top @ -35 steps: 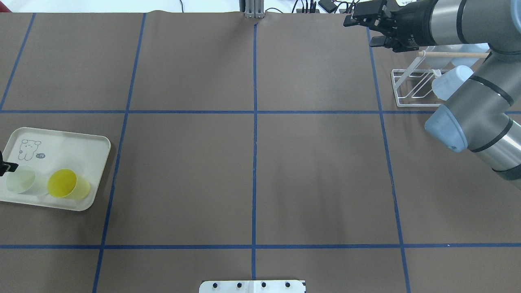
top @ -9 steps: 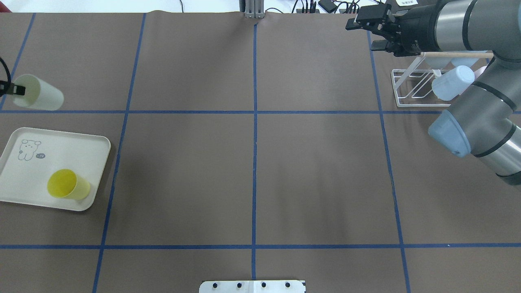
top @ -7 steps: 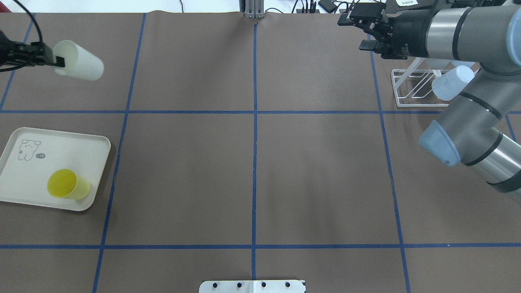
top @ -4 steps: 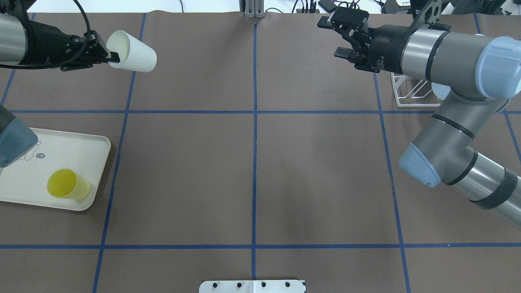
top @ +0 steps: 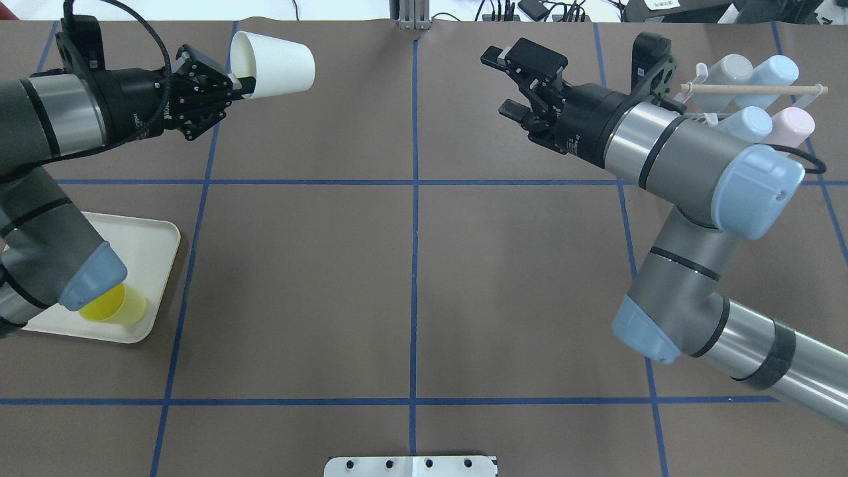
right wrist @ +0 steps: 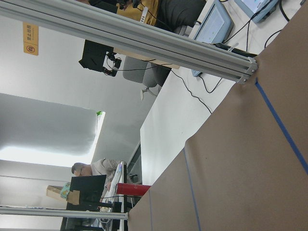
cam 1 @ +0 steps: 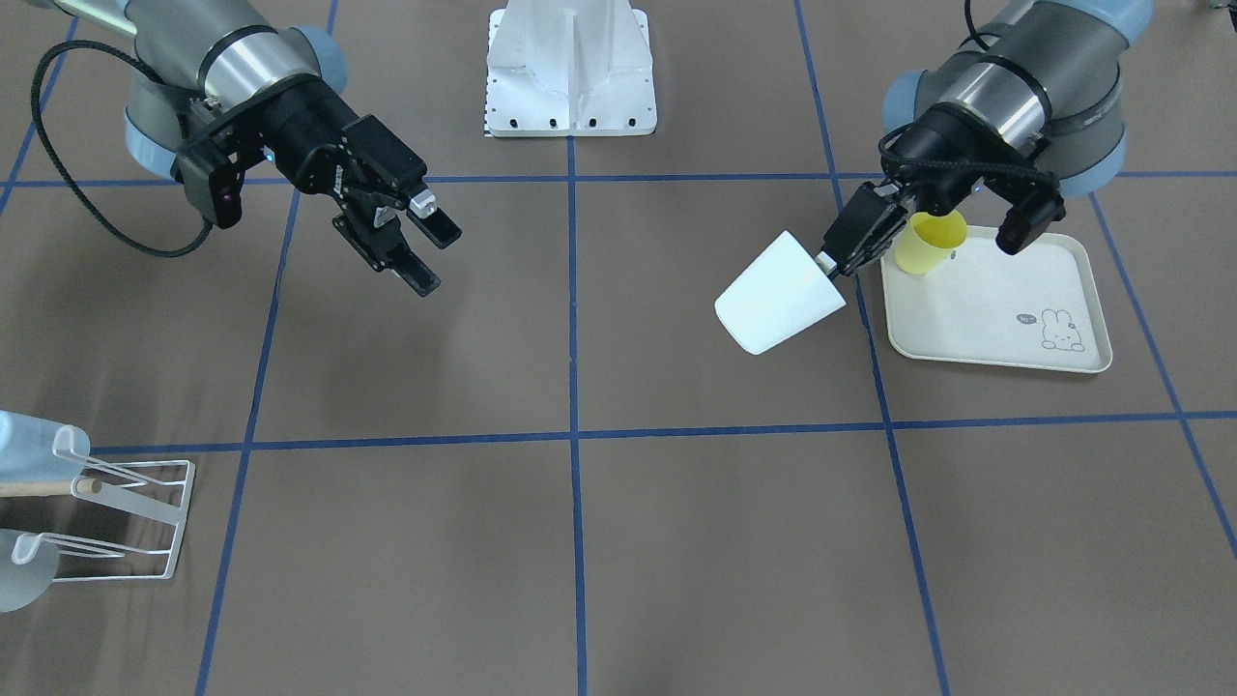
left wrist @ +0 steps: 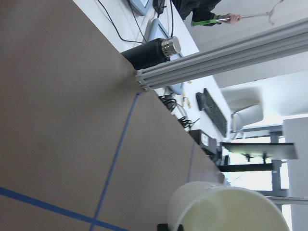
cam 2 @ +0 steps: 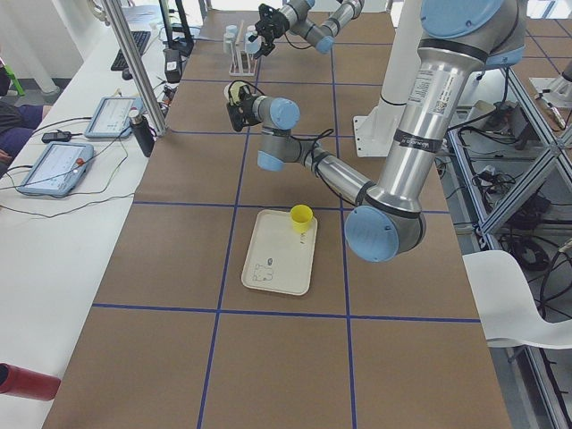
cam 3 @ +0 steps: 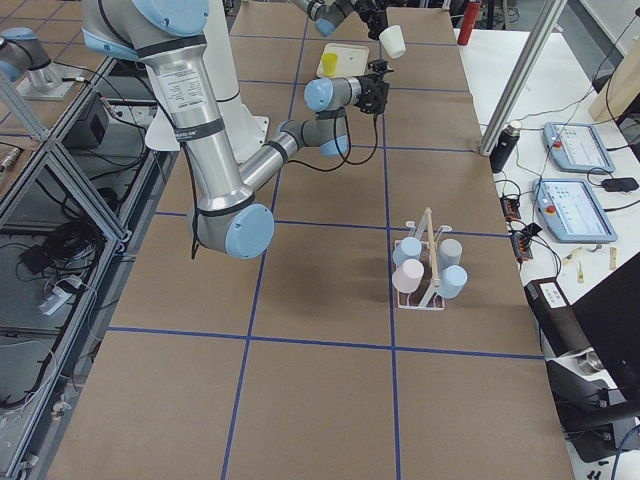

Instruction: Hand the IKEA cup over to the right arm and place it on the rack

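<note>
Now the left gripper [top: 240, 82] pinches the white tapered plastic cup [top: 275, 57] by its rim, base pointing sideways toward the spread right gripper [top: 501, 83], well apart.

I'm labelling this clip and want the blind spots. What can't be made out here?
Front view: the left edge cuts off the rack.
Overhead view: the left arm half hides the yellow cup.
Left wrist view: the bottom edge cuts off the white cup.
</note>
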Robot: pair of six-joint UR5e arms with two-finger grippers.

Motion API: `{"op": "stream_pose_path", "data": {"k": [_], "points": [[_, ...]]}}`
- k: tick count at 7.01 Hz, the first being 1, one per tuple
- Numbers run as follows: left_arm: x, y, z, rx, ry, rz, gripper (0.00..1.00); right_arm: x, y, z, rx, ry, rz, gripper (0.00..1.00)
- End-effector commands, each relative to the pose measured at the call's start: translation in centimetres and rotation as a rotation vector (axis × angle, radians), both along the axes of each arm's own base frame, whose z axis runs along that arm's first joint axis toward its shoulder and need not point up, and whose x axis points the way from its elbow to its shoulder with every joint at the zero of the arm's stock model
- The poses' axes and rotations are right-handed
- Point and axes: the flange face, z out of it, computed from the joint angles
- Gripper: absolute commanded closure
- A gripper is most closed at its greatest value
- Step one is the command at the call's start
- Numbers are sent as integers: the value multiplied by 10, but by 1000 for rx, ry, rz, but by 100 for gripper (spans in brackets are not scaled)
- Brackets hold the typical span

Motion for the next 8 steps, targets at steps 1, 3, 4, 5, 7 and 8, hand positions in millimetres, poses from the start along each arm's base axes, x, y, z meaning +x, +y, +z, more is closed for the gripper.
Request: {"op": "stream_pose_path", "data": {"k": [1, 3, 4, 5, 7, 8], "points": [[54, 32, -11, -51, 346, 4, 100, -23, 20, -23, 1, -92, 26, 0], [110, 50, -34, -57, 526, -23, 100, -38, 24, -46, -26, -166, 14, 0], [125, 55, -39, -61, 569, -23, 100, -40, 26, -47, -26, -168, 10, 0], [134, 61, -45, -61, 576, -10, 100, -40, 27, -47, -23, -173, 8, 0], [143, 69, -44, -68, 572, 7, 100, -42, 27, -47, -25, -171, 5, 0], [147, 72, -45, -70, 574, 14, 100, -44, 28, -46, -25, -168, 2, 0]]}}
